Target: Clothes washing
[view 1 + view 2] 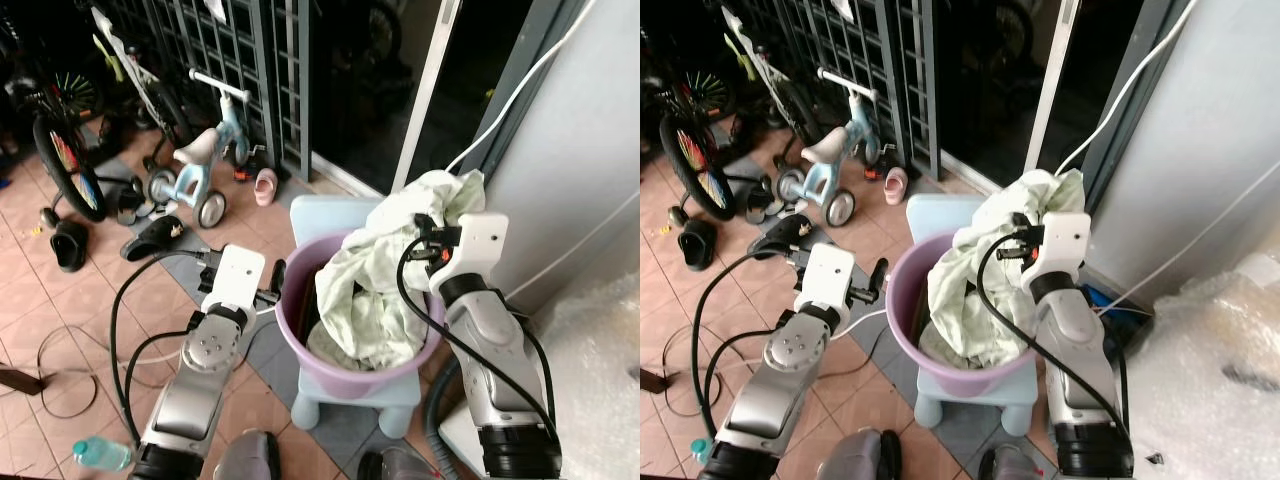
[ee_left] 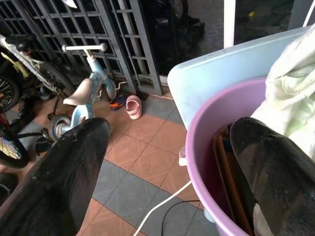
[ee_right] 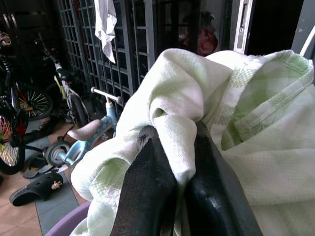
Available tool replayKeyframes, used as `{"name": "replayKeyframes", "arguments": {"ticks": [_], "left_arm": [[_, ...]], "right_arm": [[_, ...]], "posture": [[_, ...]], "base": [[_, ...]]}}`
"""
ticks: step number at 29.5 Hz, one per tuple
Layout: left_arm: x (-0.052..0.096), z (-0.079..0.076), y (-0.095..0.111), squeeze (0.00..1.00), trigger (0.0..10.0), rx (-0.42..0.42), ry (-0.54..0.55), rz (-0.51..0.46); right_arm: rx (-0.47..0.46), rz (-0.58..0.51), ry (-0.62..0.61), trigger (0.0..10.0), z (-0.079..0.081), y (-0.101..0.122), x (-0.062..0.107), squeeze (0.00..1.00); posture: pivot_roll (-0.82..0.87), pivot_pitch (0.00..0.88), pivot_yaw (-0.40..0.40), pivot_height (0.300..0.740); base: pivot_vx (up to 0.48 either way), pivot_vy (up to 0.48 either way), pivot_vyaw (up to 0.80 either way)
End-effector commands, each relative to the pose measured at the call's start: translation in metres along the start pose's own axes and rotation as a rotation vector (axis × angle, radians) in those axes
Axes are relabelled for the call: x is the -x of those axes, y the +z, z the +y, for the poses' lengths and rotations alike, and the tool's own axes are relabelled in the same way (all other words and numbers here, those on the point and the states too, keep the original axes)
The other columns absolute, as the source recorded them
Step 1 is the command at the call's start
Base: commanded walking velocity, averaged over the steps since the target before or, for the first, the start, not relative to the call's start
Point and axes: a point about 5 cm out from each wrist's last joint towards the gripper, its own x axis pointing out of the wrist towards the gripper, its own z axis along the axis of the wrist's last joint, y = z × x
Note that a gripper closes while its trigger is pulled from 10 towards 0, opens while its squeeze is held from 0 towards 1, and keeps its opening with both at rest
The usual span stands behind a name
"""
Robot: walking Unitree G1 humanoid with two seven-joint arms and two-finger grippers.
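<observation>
A purple plastic basin (image 1: 300, 342) stands on a pale blue stool (image 1: 320, 212) and holds clothes. A pale green and white cloth (image 1: 385, 270) is lifted out of it, its upper end bunched above the rim. My right gripper (image 3: 172, 172) is shut on that cloth, a fold pinched between the black fingers (image 3: 147, 187). My left gripper (image 2: 167, 162) is open, beside the basin's left rim (image 2: 202, 142), both fingers outside the basin.
A small blue balance bike (image 1: 200, 160), a bicycle wheel (image 1: 65, 160), sandals (image 1: 150, 238) and a pink shoe (image 1: 265, 185) lie on the tiled floor at left. A metal grille (image 1: 215, 50) stands behind. Cables (image 1: 60, 370) and a bottle (image 1: 100, 453) lie near my left arm. Grey wall (image 1: 590, 150) on the right.
</observation>
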Motion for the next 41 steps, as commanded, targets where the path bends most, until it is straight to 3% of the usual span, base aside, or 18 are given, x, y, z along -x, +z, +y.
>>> {"name": "replayKeyframes", "arguments": {"ticks": [1,7,9,14,16,20,24,28,41], "left_arm": [[-0.002,0.001,0.002,0.0,10.0,0.001,0.01,-0.01],[-0.003,0.001,0.002,0.0,10.0,0.005,0.012,-0.018],[-0.003,0.001,0.002,0.0,10.0,0.009,0.016,-0.018],[-0.003,0.001,0.002,0.0,10.0,0.02,0.018,-0.022],[-0.004,0.001,0.001,0.0,10.0,0.024,0.016,-0.024],[-0.006,-0.001,0.003,0.0,10.0,0.028,0.014,-0.028],[-0.006,-0.002,0.003,0.0,10.0,0.03,0.015,-0.03],[-0.006,-0.001,0.003,0.0,10.0,0.038,0.022,-0.029],[-0.005,0.003,0.001,0.0,10.0,0.063,0.026,-0.02]], "right_arm": [[0.008,0.002,-0.003,10.0,-0.002,0.001,-0.002,0.0],[0.026,0.002,-0.011,10.0,-0.004,0.002,-0.003,0.0],[0.077,-0.041,-0.025,10.0,-0.005,0.012,-0.007,0.0],[0.195,-0.235,-0.144,10.0,-0.021,0.064,-0.022,0.0],[0.26,-0.348,-0.216,10.0,-0.035,0.1,-0.031,0.0],[0.333,-0.433,-0.298,10.0,-0.055,0.132,-0.035,0.0],[0.353,-0.42,-0.314,10.0,-0.063,0.131,-0.035,0.0],[0.334,-0.342,-0.35,10.0,-0.07,0.115,-0.034,0.0],[0.346,-0.308,-0.407,10.0,-0.08,0.108,-0.035,0.0]], "posture": [[-0.03,0.0,0.015,0.74],[-0.03,0.0,0.013,0.74],[-0.03,0.0,0.011,0.74],[-0.04,0.0,0.016,0.74],[-0.04,0.0,0.018,0.74],[-0.05,0.0,0.019,0.74],[-0.06,0.0,0.018,0.74],[-0.05,0.0,0.016,0.74],[-0.06,0.0,0.018,0.74]], "base": [[-0.3,0.0,0.0],[-0.142,0.0,0.0],[0.0,0.0,0.0],[0.0,0.0,0.0],[0.0,0.0,0.0],[0.0,0.0,0.0],[0.0,0.0,0.0],[0.0,0.0,-0.13],[0.0,0.0,-0.8]]}}
